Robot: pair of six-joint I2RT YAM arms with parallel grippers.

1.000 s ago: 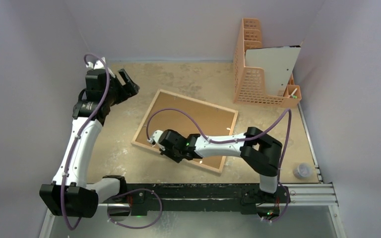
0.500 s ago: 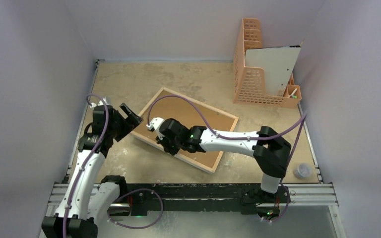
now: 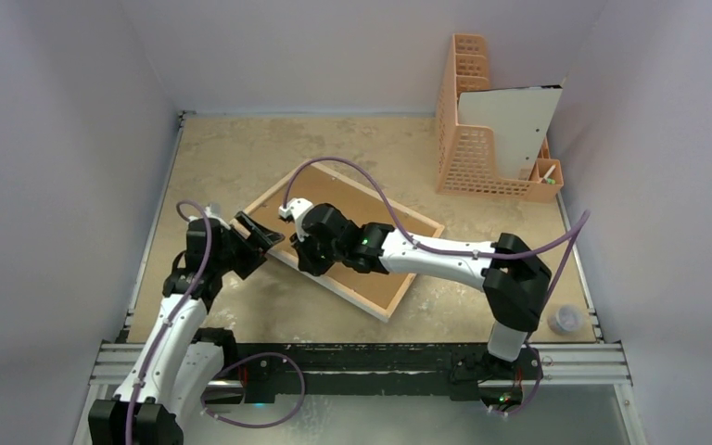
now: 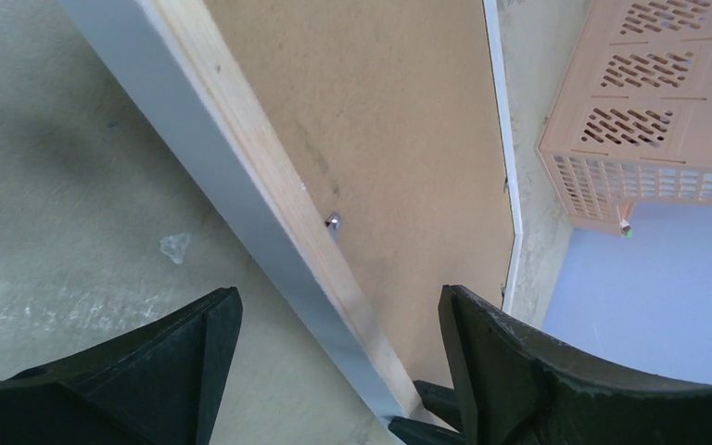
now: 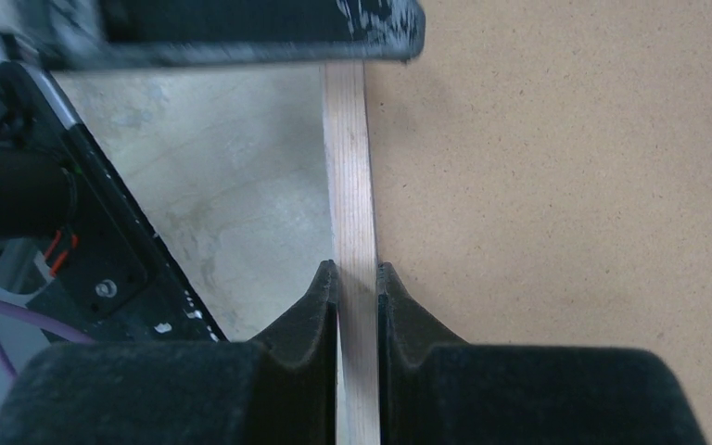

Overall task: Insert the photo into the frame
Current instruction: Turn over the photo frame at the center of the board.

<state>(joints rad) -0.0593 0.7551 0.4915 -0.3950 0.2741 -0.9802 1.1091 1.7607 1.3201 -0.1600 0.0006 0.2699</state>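
Observation:
The frame [image 3: 417, 211] lies back-up on the table, light wood rim round a brown backing board [image 3: 380, 255], with its near-left side raised. My right gripper [image 3: 300, 259] is shut on that rim; the wrist view shows the wood strip [image 5: 348, 167] pinched between both pads [image 5: 357, 269]. At the frame's left corner my left gripper [image 3: 261, 236] is open. Its fingers straddle the rim [image 4: 269, 176] without touching it [image 4: 338, 297]. A large white sheet [image 3: 510, 125], which I take for the photo, leans in the orange rack.
The orange mesh rack [image 3: 468, 158] stands at the back right and also shows in the left wrist view [image 4: 658, 111]. A small clear cup [image 3: 565, 320] sits at the right near the rail [image 3: 380, 357]. White walls close in the table on three sides.
My left arm swung from the far left in to the frame's left corner, gripper open. My right gripper, still shut on the rim, carried that edge up and away, turning the frame.

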